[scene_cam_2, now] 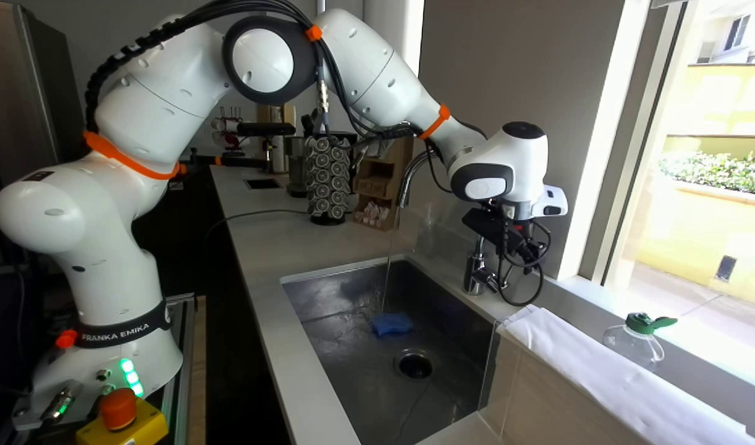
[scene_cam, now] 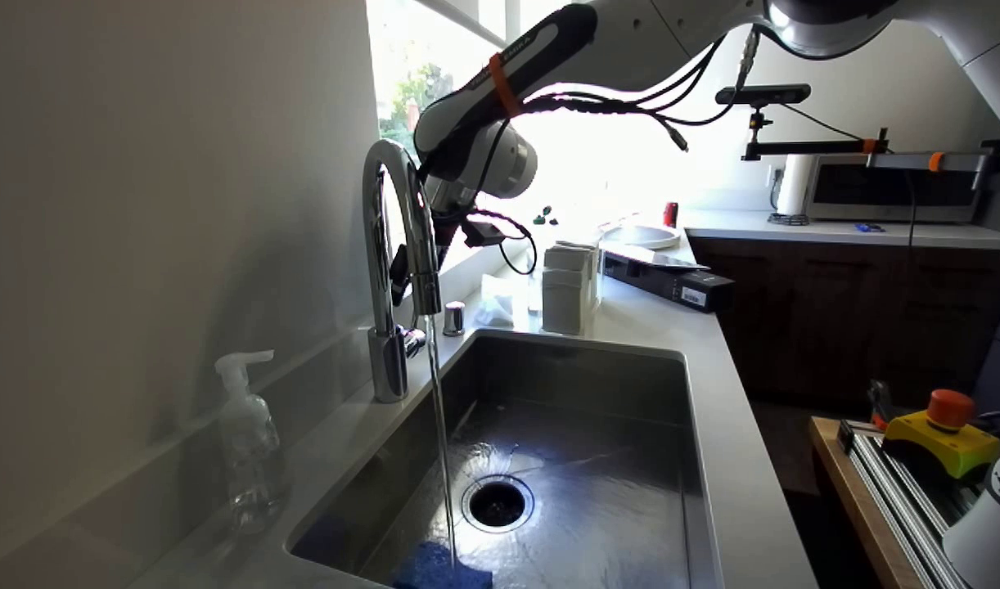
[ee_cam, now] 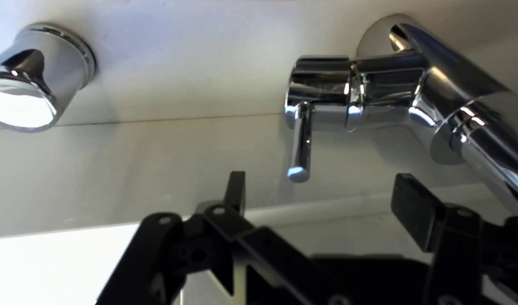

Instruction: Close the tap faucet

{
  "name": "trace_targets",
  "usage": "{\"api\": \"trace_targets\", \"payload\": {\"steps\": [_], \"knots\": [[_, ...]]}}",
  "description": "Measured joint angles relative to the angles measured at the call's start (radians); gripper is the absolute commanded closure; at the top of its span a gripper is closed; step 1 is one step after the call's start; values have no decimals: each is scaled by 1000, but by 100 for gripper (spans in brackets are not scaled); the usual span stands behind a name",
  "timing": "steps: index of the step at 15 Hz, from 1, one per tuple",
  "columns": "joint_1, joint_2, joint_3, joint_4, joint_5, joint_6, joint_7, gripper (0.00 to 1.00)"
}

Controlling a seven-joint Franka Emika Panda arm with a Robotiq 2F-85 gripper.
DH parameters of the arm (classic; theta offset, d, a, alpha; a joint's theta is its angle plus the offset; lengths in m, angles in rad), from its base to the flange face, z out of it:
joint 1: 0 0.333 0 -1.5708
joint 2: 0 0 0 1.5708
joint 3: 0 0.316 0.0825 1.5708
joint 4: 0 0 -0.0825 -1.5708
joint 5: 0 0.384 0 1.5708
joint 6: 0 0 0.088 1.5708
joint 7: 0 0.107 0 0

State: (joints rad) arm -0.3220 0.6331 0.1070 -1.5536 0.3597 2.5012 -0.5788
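Find the tap faucet (scene_cam: 389, 364) standing up on the table (scene_cam: 737, 458), just beside the sink (scene_cam: 582, 376), with water (scene_cam: 440, 425) running out. Most likely heavy and fixed down tight, so not for lifting or tipping. Hard, shiny metal, maybe slippery, but not easy to break. Best spot to take hold: the thin lever (ee_cam: 302, 142) on the side, near the tip. Perhaps a bit stiff to turn, so push slowly. Better leave the tall spout (scene_cam: 413, 213) alone; might swing. See the end effector (ee_cam: 320, 192) with a wide gap and nothing held. In the wrist view, lever tip just ahead of the gap, no touch to be seen.

Lever plain in the wrist view, yet hard to make out in both exterior views. Running water plain in both exterior views, with a blue sponge (scene_cam_2: 392, 324) in the sink, but nowhere in the wrist view. In an exterior view, robot arm (scene_cam_2: 377, 71) in front of part of the spout.
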Motion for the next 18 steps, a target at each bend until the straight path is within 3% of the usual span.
{"api": "trace_targets", "payload": {"steps": [5, 8, 13, 14, 16, 18], "knots": [[-1, 0, -8, 3, -45, -31, 0, 15], [-2, 0, -9, 3, -61, -38, 0, 43], [-4, -1, -9, 4, -69, -40, 0, 60], [-4, -1, -9, 4, -69, -40, -1, 78], [-4, -2, -9, 4, -69, -41, -2, 81], [-4, -3, -9, 4, -69, -41, -5, 91]]}}
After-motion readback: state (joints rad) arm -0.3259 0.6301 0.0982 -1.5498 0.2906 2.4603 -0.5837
